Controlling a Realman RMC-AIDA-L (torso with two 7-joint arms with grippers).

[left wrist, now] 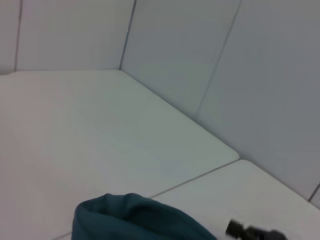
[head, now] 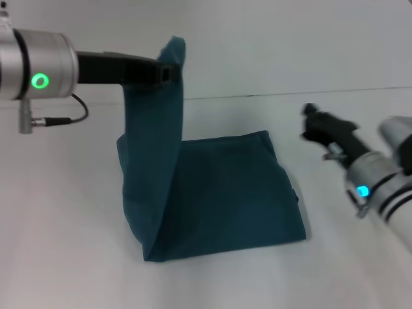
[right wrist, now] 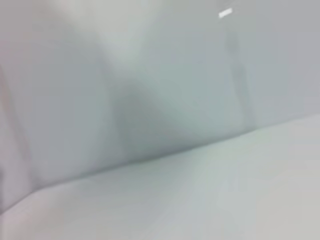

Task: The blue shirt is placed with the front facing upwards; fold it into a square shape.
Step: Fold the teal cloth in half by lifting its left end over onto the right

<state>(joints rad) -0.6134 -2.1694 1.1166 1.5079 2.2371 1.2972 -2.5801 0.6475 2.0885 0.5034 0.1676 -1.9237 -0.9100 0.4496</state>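
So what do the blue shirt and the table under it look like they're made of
The blue shirt looks like soft matte knit fabric, probably cotton: it hangs limp in a long drape from the left tool and lies in gentle folds with no shine. The table looks like a smooth white hard surface, perhaps laminate, with a faint sheen and a thin seam; the exact material is unclear.

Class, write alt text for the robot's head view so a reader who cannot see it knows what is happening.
The left gripper holds one edge of the blue shirt lifted high, while the rest lies folded flat on the white table. The right gripper hovers to the shirt's right, holding nothing.
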